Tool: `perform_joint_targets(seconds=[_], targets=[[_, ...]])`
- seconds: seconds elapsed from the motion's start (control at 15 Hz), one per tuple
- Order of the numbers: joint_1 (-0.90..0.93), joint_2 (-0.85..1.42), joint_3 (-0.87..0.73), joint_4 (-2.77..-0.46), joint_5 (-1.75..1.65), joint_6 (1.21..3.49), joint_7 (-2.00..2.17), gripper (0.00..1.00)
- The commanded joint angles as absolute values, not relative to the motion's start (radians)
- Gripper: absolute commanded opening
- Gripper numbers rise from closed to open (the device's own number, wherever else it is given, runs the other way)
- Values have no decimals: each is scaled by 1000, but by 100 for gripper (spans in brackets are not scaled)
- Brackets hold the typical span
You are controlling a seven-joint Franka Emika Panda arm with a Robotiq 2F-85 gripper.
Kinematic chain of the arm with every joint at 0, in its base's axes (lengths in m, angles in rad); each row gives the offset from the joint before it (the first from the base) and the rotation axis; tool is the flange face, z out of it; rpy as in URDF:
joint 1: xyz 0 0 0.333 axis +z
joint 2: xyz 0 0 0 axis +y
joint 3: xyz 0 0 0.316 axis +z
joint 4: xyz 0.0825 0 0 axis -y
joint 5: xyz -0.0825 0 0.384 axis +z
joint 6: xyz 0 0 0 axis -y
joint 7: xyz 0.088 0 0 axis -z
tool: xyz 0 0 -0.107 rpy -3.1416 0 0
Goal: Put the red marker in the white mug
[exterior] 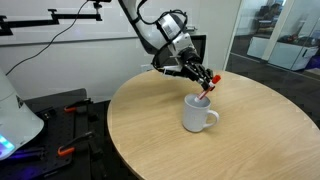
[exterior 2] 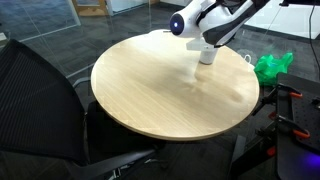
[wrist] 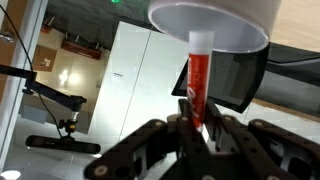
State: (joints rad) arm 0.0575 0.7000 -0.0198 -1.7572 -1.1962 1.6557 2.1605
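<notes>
- The black two-fingered gripper is narrowed onto the short red marker with a whitish end, pinching its red shaft. In an exterior view the marker slants down from the claw towards the mug's rim.
- The plain glossy white ceramic mug stands upright on the round pale wooden table. In the wrist view, the marker's whitish end overlaps the mug at its mouth.
- The marker sits tilted, though with its tip near the middle of the mug's mouth, so a release here may let it catch on the lip, tip outwards and roll across the table.
- The mug stands free, so pushing the marker down against its wall could shove or topple it.
- The gripper is near the rim, and opening it wide might knock the mug.
- The mug's inside looks pale and bare. Only the marker's tip is at its opening, and how deep it reaches cannot be told.
</notes>
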Motion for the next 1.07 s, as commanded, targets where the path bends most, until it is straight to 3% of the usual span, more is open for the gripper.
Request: perform_joint_targets(seconds=[0.0,0.13,0.2,0.33,0.73,1.0], targets=[[66,729,-22,-1730,-1185,1620,2130,5],[68,736,-24,-1731,-1187,1618,2130,5],[68,738,-24,-1733,-1187,1617,2131,44],[68,737,-24,-1736,-1187,1617,2132,51],[73,688,-19,-1747,-1185,1614,2150,97],[82,597,-13,-1768,-1187,1614,2172,100]])
